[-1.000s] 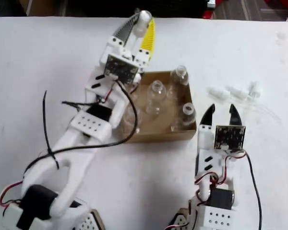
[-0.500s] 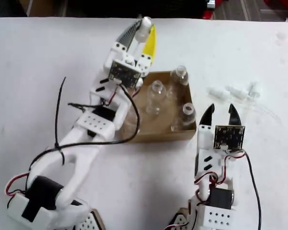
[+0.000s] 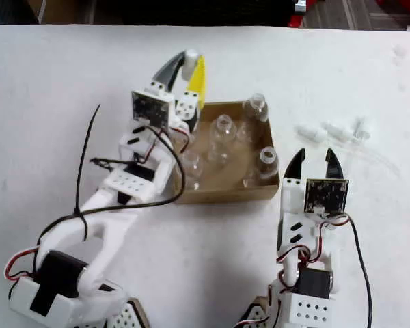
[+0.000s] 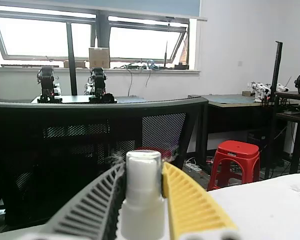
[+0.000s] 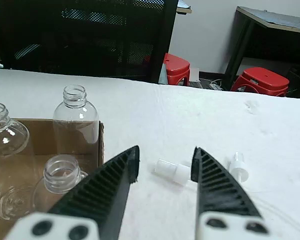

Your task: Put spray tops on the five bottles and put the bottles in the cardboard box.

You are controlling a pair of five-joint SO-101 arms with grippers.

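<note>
White worktop [image 3: 68,75] runs under both arms, and we see a black mesh chair [image 5: 90,30] and red stools [image 5: 262,80] in the room behind. Near its middle sits the cardboard box [image 3: 225,187], open at the top. We count four clear bottles [image 3: 223,130] standing upright in it, all with bare necks. The left arm [image 3: 133,181] crosses the box's near left part, so we cannot tell whether a fifth bottle stands beneath it. One white spray top [image 3: 190,57] is clamped between the left fingers [image 3: 191,63], one grey and one yellow, which are closed tight on its sides. They sit over the worktop just beyond the box's far left corner, and in the left wrist view the top stands upright between them. A few loose spray tops [image 3: 336,131] lie on the worktop to the right of the box, apart from it. The right fingers [image 3: 315,154], black, are spread wide with nothing between them. They sit just right of the box's near right corner and point toward the loose tops.
</note>
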